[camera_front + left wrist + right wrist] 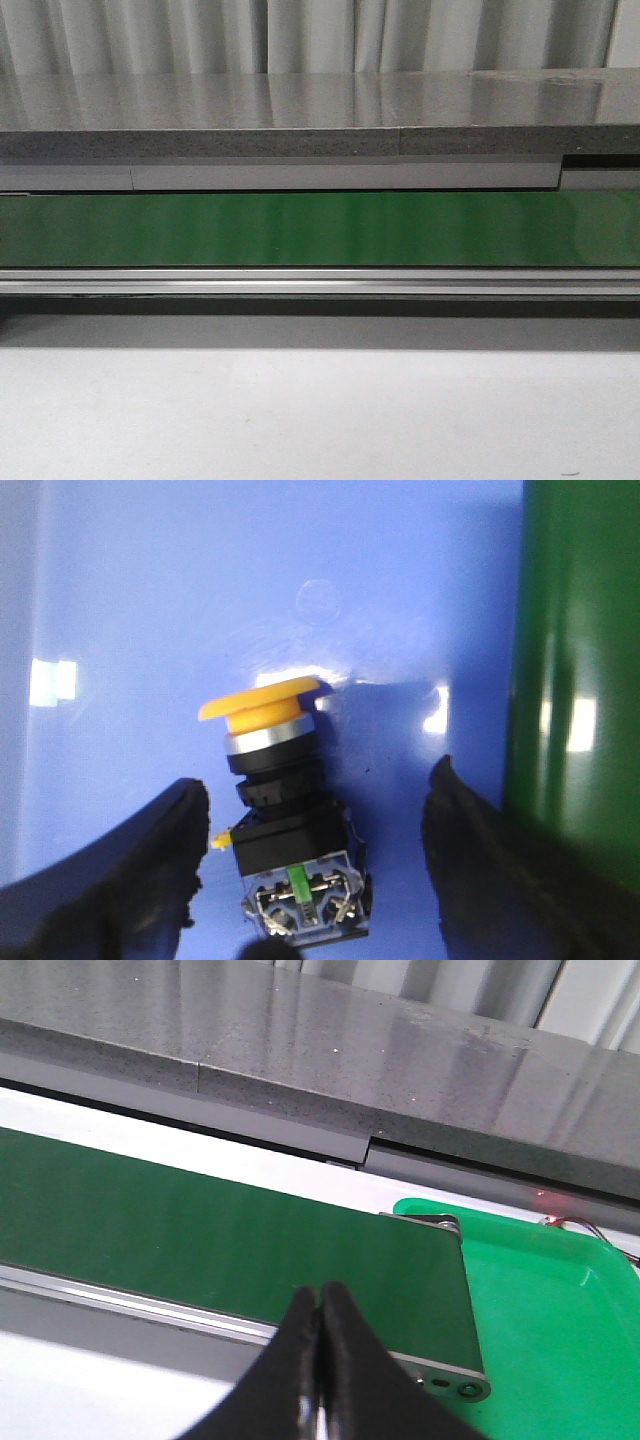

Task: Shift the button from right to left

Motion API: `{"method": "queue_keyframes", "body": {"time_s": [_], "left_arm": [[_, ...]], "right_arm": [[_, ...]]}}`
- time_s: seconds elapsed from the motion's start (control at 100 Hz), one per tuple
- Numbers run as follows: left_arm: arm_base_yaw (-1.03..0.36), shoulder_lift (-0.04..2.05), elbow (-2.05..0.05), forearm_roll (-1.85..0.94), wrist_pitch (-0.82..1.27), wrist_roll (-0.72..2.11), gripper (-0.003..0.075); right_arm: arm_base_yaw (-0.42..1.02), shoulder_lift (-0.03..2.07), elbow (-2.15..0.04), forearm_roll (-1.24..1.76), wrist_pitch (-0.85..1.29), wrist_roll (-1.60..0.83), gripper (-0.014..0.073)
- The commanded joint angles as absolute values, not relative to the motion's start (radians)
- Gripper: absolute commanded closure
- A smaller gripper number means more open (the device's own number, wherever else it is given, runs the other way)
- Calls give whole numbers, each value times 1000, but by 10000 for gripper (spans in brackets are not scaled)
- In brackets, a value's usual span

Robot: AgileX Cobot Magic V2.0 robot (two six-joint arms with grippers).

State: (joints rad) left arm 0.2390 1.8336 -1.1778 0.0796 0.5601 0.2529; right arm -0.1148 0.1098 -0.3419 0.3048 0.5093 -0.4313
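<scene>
- Apparently the placing step is in hand: the small push button with a yellow-orange mushroom cap and blocky black switch body (285, 820) lies on its side on a glossy blue tray floor (250, 590), right beside the green conveyor belt (580, 660), as the left wrist view shows.
- The left gripper (315, 855) is spread wide, its two black fingers (140, 870) flanking the button body; whether the near finger brushes it I cannot tell. It grips nothing that I can see.
- The right gripper (320, 1360) has its black fingers pressed together with nothing between them, hanging above the belt edge near a bright green bin (560, 1300).
- The front view shows only the belt, a grey stone-look shelf (320, 100) and white tabletop (320, 420); neither arm nor button appears there.
- To finish well, I judge the left arm should lift straight away from the tray with its fingers kept spread, so that neither pad catches the cap or drags the body.
- Avoid any sideways sweep: the button rests on a rounded cap rim and could roll or skid on the slick blue surface.
- Clear the belt's side on the way up.
</scene>
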Motion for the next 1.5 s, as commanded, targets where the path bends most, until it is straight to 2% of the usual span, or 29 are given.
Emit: {"method": "queue_keyframes", "body": {"time_s": [0.0, 0.46, 0.73, 1.13, 1.49], "left_arm": [[234, 1777, -1211, 70, 520, 253, 281], [226, 1514, -1211, 16, 512, 253, 285], [101, 1287, -1146, 0, 508, 253, 285], [-3, 842, -799, -168, 399, 253, 285], [-22, 443, -484, -229, 301, 253, 285]], "right_arm": [[-113, 121, -366, 319, 443, -440, 653], [-113, 121, -366, 319, 443, -440, 653], [-113, 121, -366, 319, 443, -440, 653], [-113, 121, -366, 319, 443, -440, 653], [-113, 121, -366, 319, 443, -440, 653]]}}
